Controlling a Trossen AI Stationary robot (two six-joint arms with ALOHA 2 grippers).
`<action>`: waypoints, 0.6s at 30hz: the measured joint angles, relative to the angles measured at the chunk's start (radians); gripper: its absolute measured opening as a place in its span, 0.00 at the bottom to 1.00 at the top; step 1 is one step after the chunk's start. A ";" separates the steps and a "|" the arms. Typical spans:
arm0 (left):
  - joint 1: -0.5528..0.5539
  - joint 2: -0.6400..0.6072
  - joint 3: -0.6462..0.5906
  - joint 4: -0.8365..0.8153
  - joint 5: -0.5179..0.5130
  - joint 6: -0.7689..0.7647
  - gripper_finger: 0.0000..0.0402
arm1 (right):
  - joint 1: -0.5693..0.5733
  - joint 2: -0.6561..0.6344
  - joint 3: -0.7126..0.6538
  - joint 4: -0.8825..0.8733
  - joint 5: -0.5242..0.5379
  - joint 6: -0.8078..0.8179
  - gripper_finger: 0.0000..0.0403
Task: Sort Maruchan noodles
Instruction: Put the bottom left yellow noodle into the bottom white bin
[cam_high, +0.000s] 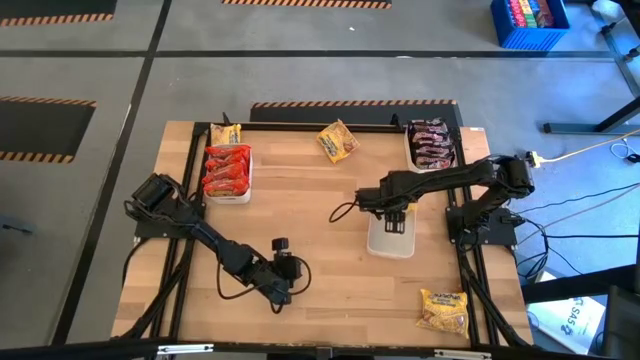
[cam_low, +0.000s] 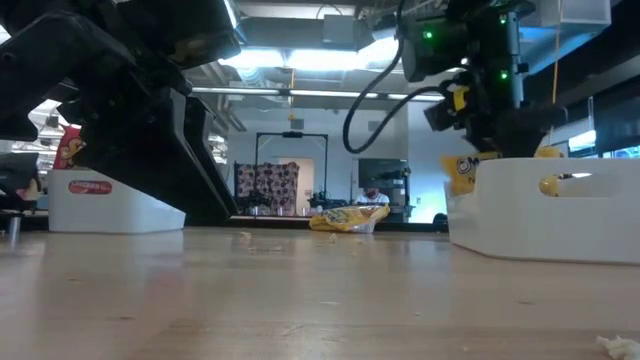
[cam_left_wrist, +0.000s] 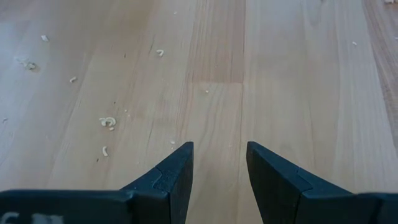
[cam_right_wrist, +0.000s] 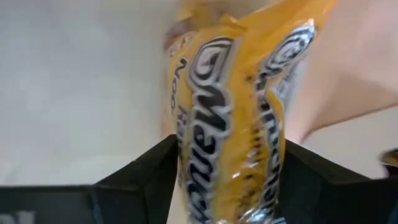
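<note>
Gripping a yellow Maruchan packet (cam_right_wrist: 239, 112) over the white tray (cam_high: 390, 240), right tool (cam_right_wrist: 230, 186) pinches it mid-body; light, crinkly, probably slippery.

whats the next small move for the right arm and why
Probably open the jaws fully and lift clear. The right gripper is just over the white rectangular plastic tray with the crinkly yellow noodle packet between its jaws, so the drop looks nearly done.

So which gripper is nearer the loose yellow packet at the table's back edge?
The right gripper. It is over the middle white tray, a short way from the yellow packet. The left gripper is farther off, over bare wood toward the front.
</note>
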 joint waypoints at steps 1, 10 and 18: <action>0.000 0.000 0.000 0.000 0.000 0.000 0.36 | 0.000 0.000 0.002 -0.002 0.015 0.000 0.53; 0.000 0.000 0.000 0.000 0.006 0.000 0.36 | 0.000 0.000 0.003 -0.003 0.031 0.025 0.52; 0.000 0.000 0.000 0.000 0.007 0.000 0.36 | 0.000 -0.012 0.005 -0.012 -0.028 0.043 0.52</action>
